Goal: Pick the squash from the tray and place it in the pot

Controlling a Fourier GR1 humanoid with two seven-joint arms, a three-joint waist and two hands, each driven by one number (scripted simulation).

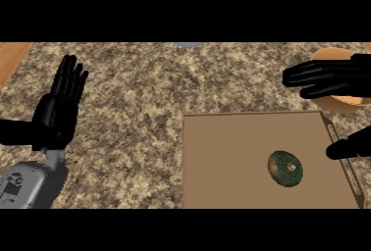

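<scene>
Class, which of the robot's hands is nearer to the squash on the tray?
Right. The right hand hovers by the tray's far right corner; the left hand rests open far across the counter.

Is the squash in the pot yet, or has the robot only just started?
Nothing looks done: the squash lies on the brown tray. In hand: the right hand is open above the tray's far right corner, in front of the orange pot, holding nothing. The left hand rests open at the left. Left: grasp, lift, place in the pot.

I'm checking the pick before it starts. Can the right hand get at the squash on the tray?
Probably yes: the right hand hovers open above the tray's far right corner, and the squash lies uncovered with nothing in the way.
</scene>
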